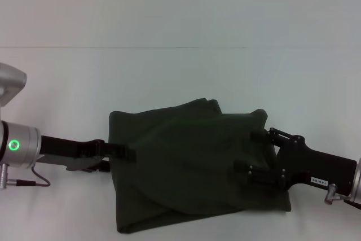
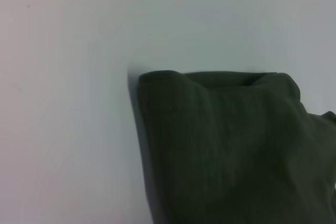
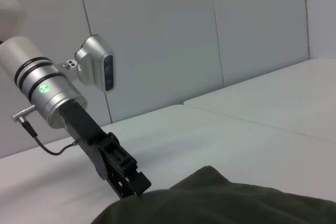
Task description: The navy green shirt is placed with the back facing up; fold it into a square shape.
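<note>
Item: navy green shirt (image 1: 197, 167), a large dark olive short-sleeved cotton garment, plain side showing; lies partly folded in a rumpled, roughly rectangular bundle on the plain white counter (image 1: 180, 71), toward its near middle; far edge humped, near left corner doubled under; no lettering visible

Left gripper (image 1: 121, 152): black, slim, reaching in from the left at the bundle's left edge; fingers (image 1: 125, 153) stand wide apart on or at the cloth; whether they pinch fabric cannot be told; seen from the right wrist view the same tool (image 3: 134, 184) meets the fabric's edge

Right gripper (image 1: 255, 155): black, broader, entering from the right over the bundle's right side; two fingers (image 1: 259, 136) stand well apart, one nearer the far edge, one lower, both resting over cloth; nothing seems clasped between them

Handling, as judged: light, soft, limp; creases readily and slumps when lifted; not slippery, not fragile; layers likely to drag one another; best taken at a doubled edge or corner, both layers pinched together, one hold on each side, so the fold travels flat

Progress, as judged: folded in part; outline not yet square
</note>
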